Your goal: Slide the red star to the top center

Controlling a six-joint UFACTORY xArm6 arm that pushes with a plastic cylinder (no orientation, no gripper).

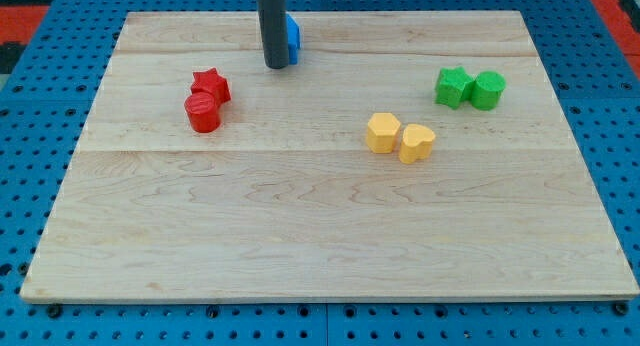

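Standing near the bench's (330, 246) far edge, my tip (277, 65) is right of the red star (211, 84); no fingers show.

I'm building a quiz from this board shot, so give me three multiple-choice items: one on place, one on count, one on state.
1. Where is the red star?
A. the view's upper left
B. the view's lower right
C. dead centre

2. How many green blocks?
A. one
B. two
C. four

3. My tip relative to the red star:
A. pressing on it
B. apart, toward the view's upper right of it
C. below it

Answers: 1 A, it sits left of my tip, touching the red cylinder. 2 B, the green pair sits side by side at the right. 3 B, bare wood separates them; my tip stands by the blue block.
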